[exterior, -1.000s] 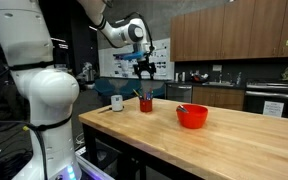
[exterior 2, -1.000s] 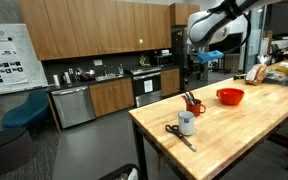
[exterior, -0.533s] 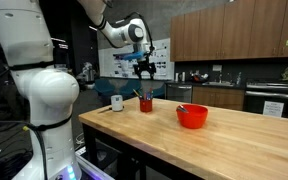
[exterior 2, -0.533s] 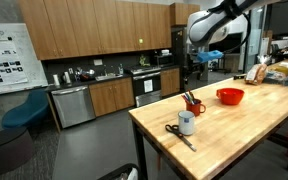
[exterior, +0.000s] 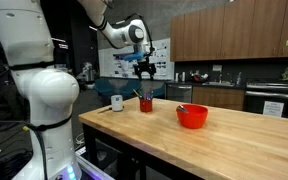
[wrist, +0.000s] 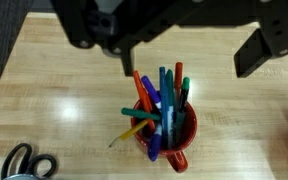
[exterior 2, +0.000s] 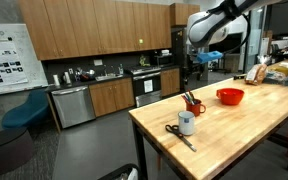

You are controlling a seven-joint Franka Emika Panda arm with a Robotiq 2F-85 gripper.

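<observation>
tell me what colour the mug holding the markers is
Red. The mug shows best in the wrist view.

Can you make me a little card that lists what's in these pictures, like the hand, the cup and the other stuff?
hand: open, empty, hovering above the red cup
red cup: upright on the wooden table, full of coloured markers
white mug: beside the red cup
scissors: lying flat by the white mug
red bowl: farther along the table
</observation>
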